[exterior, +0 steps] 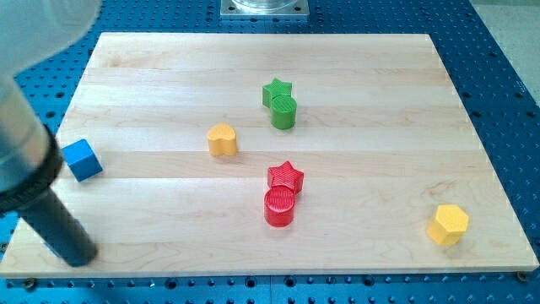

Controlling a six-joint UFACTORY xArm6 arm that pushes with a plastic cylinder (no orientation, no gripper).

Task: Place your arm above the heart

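Note:
The yellow heart (222,139) sits left of the board's middle. My tip (80,256) is at the view's bottom left, on the wooden board (380,101) near its front left corner, far to the left of and below the heart. The rod runs up and left out of view. A blue cube (82,160) lies at the board's left edge, just above my tip.
A green star (276,91) touches a green cylinder (284,111) right of and above the heart. A red star (286,176) touches a red cylinder (279,207) below them. A yellow hexagon (448,224) sits at the bottom right. Blue perforated table surrounds the board.

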